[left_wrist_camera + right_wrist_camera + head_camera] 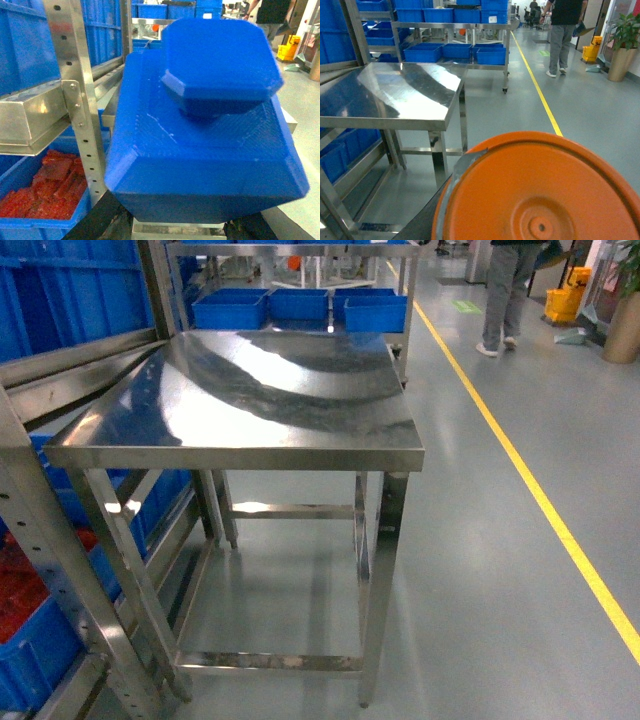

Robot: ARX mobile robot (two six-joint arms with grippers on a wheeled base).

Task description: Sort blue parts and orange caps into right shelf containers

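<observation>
Both my arms are loaded and I am in the carrying step, between pick-up and drop-off. My left wrist camera is almost filled by a blue part (205, 145), a chunky faceted block with a smaller octagonal boss on top, sitting right in front of the lens; my left fingers show only in part below it, so I judge they are closed on it, though I cannot see the contact. My right wrist camera shows the flat round end of an orange cap (540, 190) just as close, with a dimple at its centre and a scrap of grey tape at its rim; a dark finger shows in part at the cap's lower left, and I take it that the cap is held because it hangs there with nothing beneath it. Neither gripper appears in the head view, which looks down on a stainless steel table (250, 400) with a bare top. To my left stands a steel rack (75, 100) with a blue bin of small red pieces (45, 187) on its lower level; that is not where these go. Beyond the table a low shelf carries shallow blue trays (300, 308), and a person (562, 30) walks by the yellow floor line (530, 480). I see no deep crate to my right, so the next move calls for turning or driving the base until the right shelf containers come into view.
</observation>
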